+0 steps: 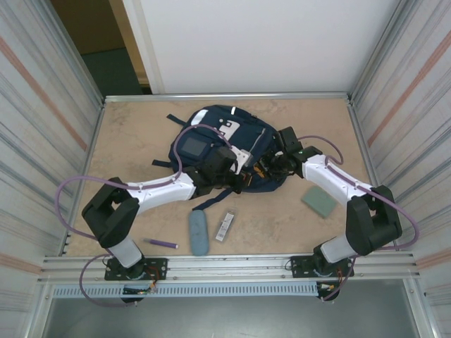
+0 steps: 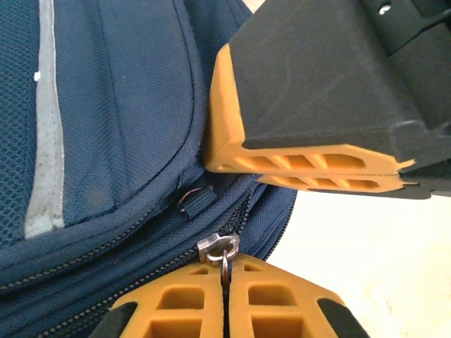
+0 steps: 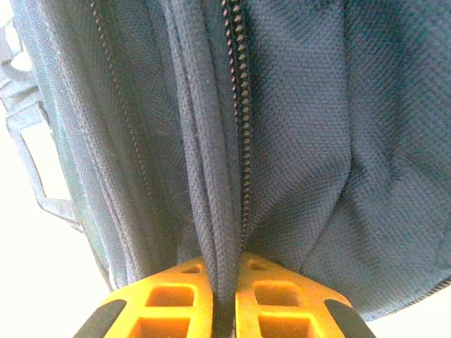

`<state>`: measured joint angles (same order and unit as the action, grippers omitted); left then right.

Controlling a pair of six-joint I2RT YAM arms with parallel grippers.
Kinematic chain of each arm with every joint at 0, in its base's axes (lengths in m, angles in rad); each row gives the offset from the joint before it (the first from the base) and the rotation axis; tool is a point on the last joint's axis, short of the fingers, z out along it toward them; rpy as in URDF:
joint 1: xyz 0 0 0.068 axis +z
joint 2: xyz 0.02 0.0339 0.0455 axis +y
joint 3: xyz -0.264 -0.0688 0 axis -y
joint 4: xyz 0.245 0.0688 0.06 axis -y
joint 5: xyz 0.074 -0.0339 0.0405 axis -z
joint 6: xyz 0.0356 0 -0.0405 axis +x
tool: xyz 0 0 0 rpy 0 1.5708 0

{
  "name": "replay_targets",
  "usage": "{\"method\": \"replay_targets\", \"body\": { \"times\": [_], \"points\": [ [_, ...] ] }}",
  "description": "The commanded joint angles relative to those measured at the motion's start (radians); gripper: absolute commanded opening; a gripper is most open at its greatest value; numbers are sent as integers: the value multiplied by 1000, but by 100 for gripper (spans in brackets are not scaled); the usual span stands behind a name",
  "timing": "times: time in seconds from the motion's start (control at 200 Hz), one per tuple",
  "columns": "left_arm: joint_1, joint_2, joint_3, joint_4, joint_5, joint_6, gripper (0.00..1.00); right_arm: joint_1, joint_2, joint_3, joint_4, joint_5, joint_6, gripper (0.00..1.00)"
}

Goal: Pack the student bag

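Observation:
The student bag (image 1: 218, 141), navy blue with a grey square patch, lies at the back middle of the table. At its near right edge my left gripper (image 1: 246, 177) is shut on the metal ring of a zipper pull (image 2: 219, 246), which sits right at the tips of the left gripper (image 2: 225, 271). Just beside it, my right gripper (image 1: 272, 167) is shut on a fold of the bag's fabric (image 3: 224, 232) next to a closed zipper line (image 3: 243, 141). The right gripper's orange fingers (image 2: 303, 156) press against the bag a little above the pull.
On the table in front of the bag lie a teal pencil case (image 1: 199, 232), a small white and black item (image 1: 225, 227) and a purple pen (image 1: 162, 243). A green flat block (image 1: 323, 202) lies under the right forearm. Corrugated walls close both sides.

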<state>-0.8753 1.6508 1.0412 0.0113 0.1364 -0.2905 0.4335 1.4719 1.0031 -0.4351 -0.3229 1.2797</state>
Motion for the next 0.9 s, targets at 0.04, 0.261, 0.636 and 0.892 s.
{"method": "replay_targets", "body": {
  "times": [0.04, 0.261, 0.636, 0.892],
  "points": [
    [54, -111, -21, -121, -107, 48, 0, -14, -47, -15, -2, -6, -29, 8],
    [231, -206, -179, -152, -137, -11, 0, -28, -79, 3, -40, 26, -87, 8],
    [414, -136, -138, -152, -62, -113, 6, 100, -8, -18, 71, 11, -39, 12],
    [391, -277, -146, -227, -131, -173, 41, 217, -59, -43, 51, 232, -28, 32]
  ]
}}
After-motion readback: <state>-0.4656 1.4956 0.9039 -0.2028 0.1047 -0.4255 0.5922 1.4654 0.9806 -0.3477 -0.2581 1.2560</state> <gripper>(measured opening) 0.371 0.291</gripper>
